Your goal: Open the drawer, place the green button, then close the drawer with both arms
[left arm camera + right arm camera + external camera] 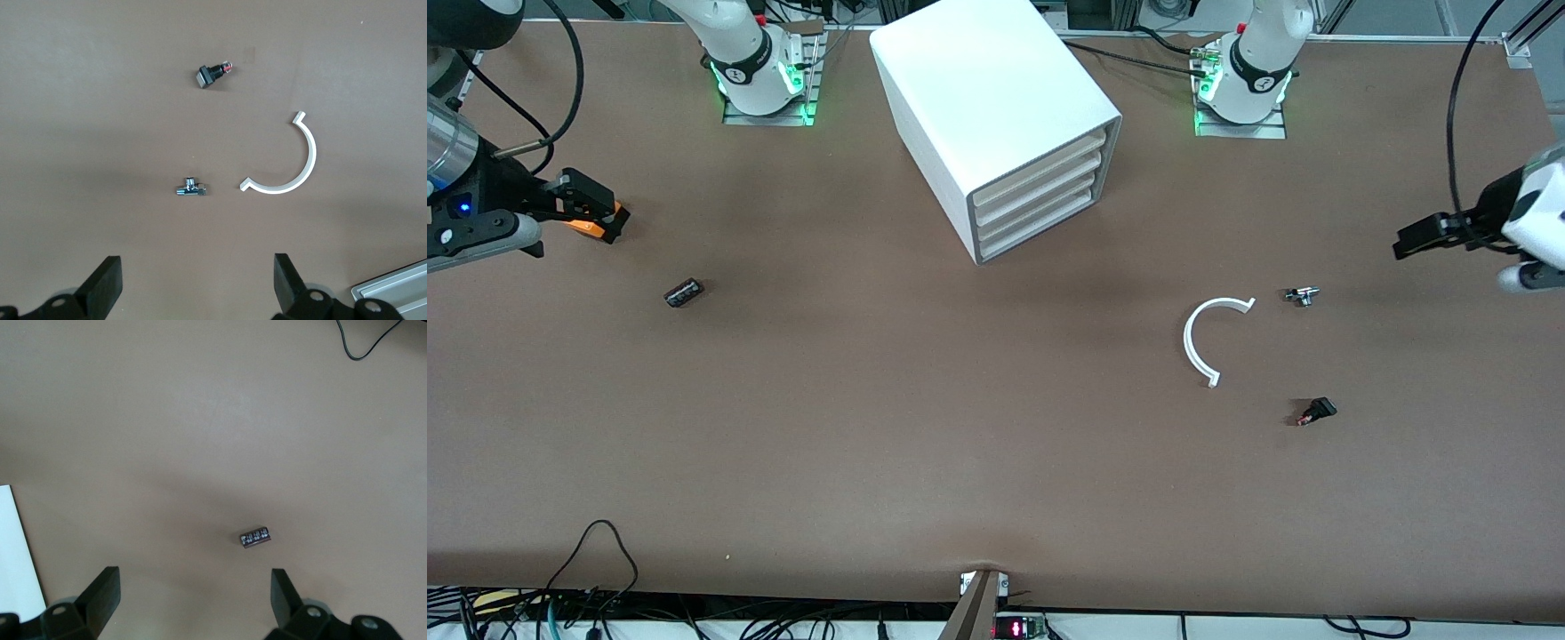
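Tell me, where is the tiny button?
The tiny dark-capped push-button lies on the brown table toward the left arm's end, nearer the front camera than the white curved plastic piece.

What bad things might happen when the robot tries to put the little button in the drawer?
The drawer is shut flush under three look-alike trays, so an end effector might pull the wrong one. The button is tiny and lies on its side, so it may slip or roll when pinched. A metal fitting and a white curved piece lie nearby and might get bumped.
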Controlling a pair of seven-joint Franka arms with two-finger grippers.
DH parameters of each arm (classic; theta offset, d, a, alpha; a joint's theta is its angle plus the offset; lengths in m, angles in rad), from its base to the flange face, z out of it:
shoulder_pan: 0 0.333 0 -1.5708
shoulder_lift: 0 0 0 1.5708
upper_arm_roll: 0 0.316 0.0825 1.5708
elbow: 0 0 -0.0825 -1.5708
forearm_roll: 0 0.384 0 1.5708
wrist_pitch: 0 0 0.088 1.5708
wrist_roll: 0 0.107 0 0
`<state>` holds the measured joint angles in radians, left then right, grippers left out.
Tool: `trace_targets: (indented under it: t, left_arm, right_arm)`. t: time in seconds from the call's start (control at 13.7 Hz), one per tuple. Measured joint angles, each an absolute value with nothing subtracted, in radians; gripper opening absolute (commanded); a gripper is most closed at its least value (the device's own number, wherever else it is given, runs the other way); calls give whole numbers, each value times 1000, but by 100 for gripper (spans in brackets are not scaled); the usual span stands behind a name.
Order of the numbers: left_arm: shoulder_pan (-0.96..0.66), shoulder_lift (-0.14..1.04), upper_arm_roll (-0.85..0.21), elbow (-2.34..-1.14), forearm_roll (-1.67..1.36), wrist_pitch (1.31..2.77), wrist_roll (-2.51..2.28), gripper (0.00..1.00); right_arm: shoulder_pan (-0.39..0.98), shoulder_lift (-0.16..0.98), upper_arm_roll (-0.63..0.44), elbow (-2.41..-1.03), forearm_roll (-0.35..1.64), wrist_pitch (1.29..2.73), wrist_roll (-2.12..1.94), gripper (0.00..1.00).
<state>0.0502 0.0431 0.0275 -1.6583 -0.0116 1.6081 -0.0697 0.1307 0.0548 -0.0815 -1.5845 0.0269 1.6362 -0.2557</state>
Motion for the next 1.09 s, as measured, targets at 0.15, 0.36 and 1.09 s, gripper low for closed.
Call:
trace_targets:
  t: [0.15, 0.36, 1.09]
  left_arm:
    - [50, 20, 26, -1653, -12, 1601, -70, 100]
    - [47, -15, 24, -1652, -12, 1581, -70, 100]
    - [46, -53, 25, -1637, -12, 1569, -36, 100]
  right_arm:
    - [131, 55, -81, -1585, 27, 1636, -256, 100]
    - [131, 55, -81, -1584, 27, 1636, -256, 100]
    - [131, 55, -79, -1584, 27, 1637, -256, 100]
